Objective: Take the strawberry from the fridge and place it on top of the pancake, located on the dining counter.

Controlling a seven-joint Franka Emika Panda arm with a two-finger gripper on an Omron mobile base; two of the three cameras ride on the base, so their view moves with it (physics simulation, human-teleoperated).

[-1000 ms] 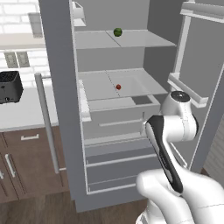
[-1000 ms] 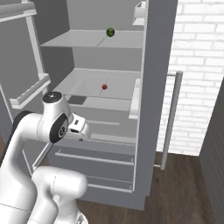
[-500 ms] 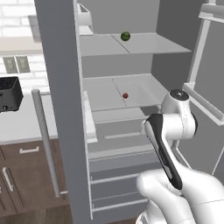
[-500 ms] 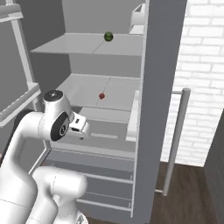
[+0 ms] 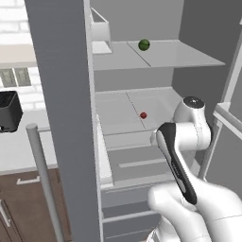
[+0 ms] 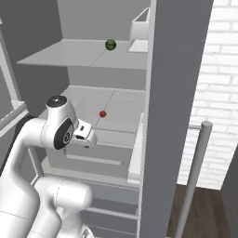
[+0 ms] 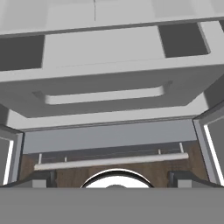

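On the middle shelf of the fridge [image 5: 66, 94] sits the strawberry [image 5: 143, 115]; the hand view shows its drawers instead, end effector [image 7: 114, 180] wide open.

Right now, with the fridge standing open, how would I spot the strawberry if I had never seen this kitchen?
Look into the open grey fridge and find the middle shelf, the one below the top shelf. The strawberry lies alone near the middle of it, a tiny red ball. Its only lookalike is the small green fruit one shelf higher, so colour and shelf settle it.
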